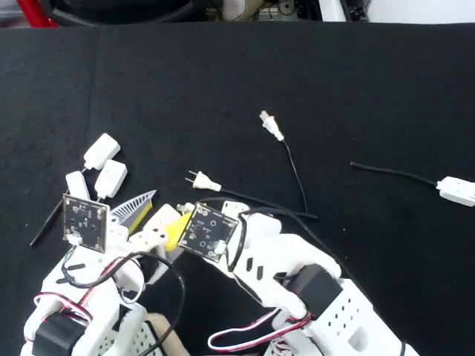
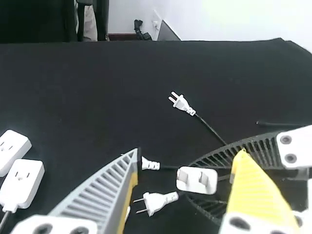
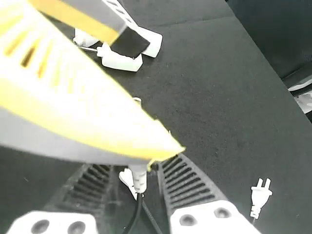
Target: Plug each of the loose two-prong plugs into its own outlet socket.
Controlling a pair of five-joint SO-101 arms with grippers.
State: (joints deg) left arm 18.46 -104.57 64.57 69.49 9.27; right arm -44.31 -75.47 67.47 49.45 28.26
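Matte black cloth (image 1: 223,74); slim white plug (image 1: 202,180) (boxy sockets (image 1: 110,178) nearby).

1. The right gripper (image 3: 145,166) holds its grey ribbed fingers (image 3: 190,187) closed.
2. A white plug (image 3: 132,179) lies between them.
3. A yellow wedge (image 3: 73,97) crosses over their tips.
4. A second plug (image 3: 261,194) lies outside one finger, sockets (image 3: 122,61) beyond the tips.

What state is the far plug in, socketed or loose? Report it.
Loose. The far plug lies on the black cloth, both prongs bare, apart from the outlet sockets.
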